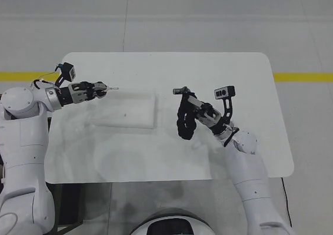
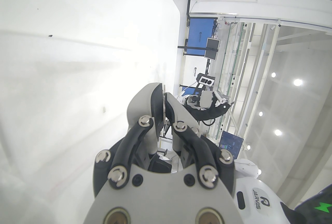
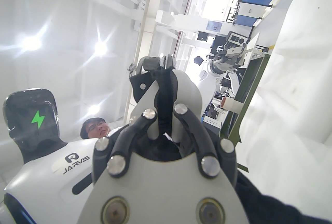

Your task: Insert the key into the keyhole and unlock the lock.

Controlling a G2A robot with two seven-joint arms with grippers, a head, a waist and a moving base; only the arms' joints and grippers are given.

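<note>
My left gripper (image 1: 102, 89) hovers over the table's left side, shut on a small metal key (image 1: 112, 88) whose blade points right. In the left wrist view the key (image 2: 164, 103) is a thin metal edge pinched between the fingers (image 2: 145, 100). My right gripper (image 1: 190, 103) is held above the table right of centre, shut on a black pouch-like lock (image 1: 185, 122) with a grey metal end (image 1: 180, 90) facing the key. In the right wrist view the gripper (image 3: 162, 77) clamps the black body, and the lock's grey end (image 3: 155, 62) sticks out past the fingertips. A wide gap separates key and lock.
A white foam block (image 1: 125, 109) lies on the white table (image 1: 243, 147) between the two arms, below the key's line. The table stands across a yellow floor line (image 1: 307, 77).
</note>
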